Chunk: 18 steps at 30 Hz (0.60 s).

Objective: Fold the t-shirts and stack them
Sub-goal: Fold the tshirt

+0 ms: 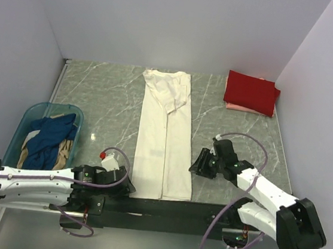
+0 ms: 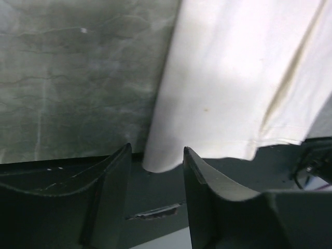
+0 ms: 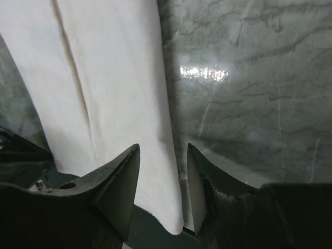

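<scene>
Grey-green stone table (image 1: 98, 92) with white walls (image 1: 166, 22) around it is my work place. A cream-white t-shirt (image 1: 164, 142) lies in the middle, folded into one long strip from the far side to the near edge, where its hem reaches the dark bar (image 1: 163, 208). A red t-shirt (image 1: 251, 91) sits folded on a pink t-shirt (image 1: 240, 108) in the far right corner. A dark blue t-shirt (image 1: 47, 138) and a tan t-shirt (image 1: 64, 154) lie bunched in the teal basket (image 1: 32, 115) on the left.

The left gripper (image 1: 126, 183) is low at the near left corner of the strip, its fingers (image 2: 111, 176) spread apart and holding nothing, with the hem corner right at the gap. The right gripper (image 1: 200, 164) is just beside the right edge, a bit farther up, also spread wide and empty.

I think the next job is to fold the strip up short. To do it well, both grippers should pinch the near corners and catch every layer, not just the top one. The right one should slide nearer the hem first so both grabs match. Then I lift both sides together at the same speed and carry the hem toward the collar end so the edges line up. If one side goes faster, the fold may come out crooked
</scene>
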Motion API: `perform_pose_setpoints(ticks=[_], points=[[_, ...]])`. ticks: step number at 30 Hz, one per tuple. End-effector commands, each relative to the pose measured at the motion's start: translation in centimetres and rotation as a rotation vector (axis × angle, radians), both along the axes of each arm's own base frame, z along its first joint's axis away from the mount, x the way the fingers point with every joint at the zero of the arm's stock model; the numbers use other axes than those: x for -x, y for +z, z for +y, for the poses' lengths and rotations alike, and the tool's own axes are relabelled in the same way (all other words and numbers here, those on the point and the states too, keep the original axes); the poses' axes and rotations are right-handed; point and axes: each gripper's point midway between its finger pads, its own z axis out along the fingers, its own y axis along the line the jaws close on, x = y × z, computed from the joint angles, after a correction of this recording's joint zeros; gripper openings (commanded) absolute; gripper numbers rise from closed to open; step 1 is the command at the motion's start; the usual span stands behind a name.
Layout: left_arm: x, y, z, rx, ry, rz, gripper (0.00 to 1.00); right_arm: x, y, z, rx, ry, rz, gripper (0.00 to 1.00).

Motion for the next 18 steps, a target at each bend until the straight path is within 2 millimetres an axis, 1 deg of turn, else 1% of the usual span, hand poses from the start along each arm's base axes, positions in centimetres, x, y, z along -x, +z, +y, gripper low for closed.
perform_pose_setpoints(ticks=[1,4,10,14,18], points=[[0.1,-0.3,-0.4,0.016,0.028,0.032,0.48,1.4,0.3,0.0,-0.024,0.019,0.009,0.48],[0.1,-0.5,-0.3,-0.004,0.030,0.038,0.47,2.9,-0.7,-0.5,-0.002,0.030,0.055,0.47],[0.3,-1.2,0.1,-0.038,0.030,0.058,0.42,6.6,-2.0,-0.7,0.003,0.092,0.153,0.46],[0.5,-1.6,0.2,-0.054,0.025,0.073,0.40,8.7,-2.5,-0.5,0.004,0.136,0.199,0.45],[0.8,-1.9,0.1,-0.064,0.012,0.085,0.36,10.6,-3.2,-0.8,0.025,0.180,0.241,0.44]])
